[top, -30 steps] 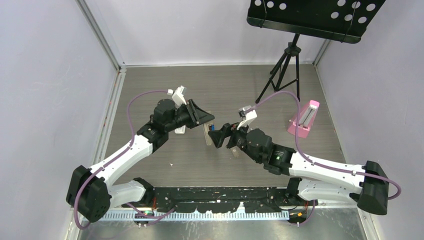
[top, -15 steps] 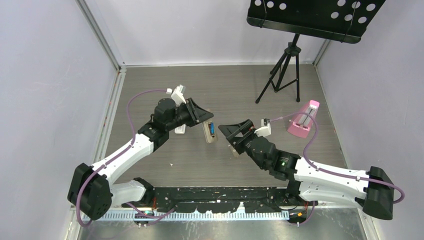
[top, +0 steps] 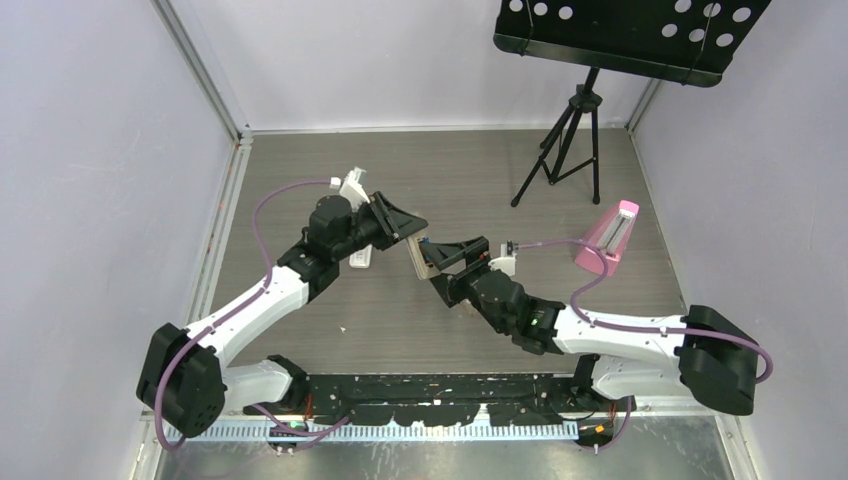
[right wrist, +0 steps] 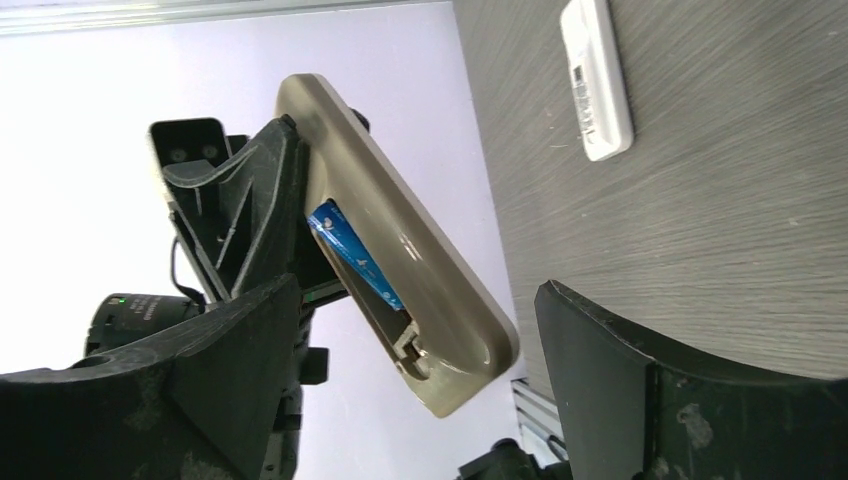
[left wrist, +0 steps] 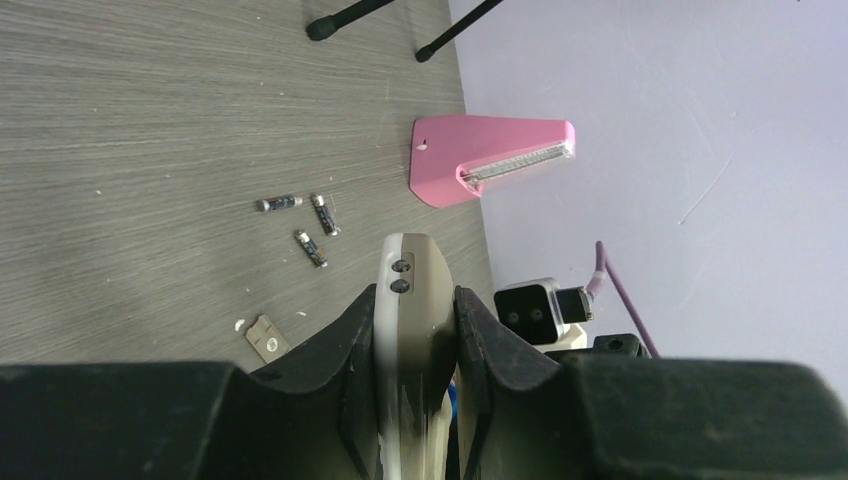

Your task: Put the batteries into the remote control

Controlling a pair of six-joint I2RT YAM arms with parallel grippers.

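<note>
One remote control, long axis near-far, far end clamped in left tool; right tool wide beside it.

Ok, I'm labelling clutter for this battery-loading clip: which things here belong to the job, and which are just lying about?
Job in hand:
remote control, gripped by the left tool
blue battery in its recess
three loose batteries on the table
right tool, open around the remote

Lying about:
pink wedge
white labelled bar
music stand
</note>
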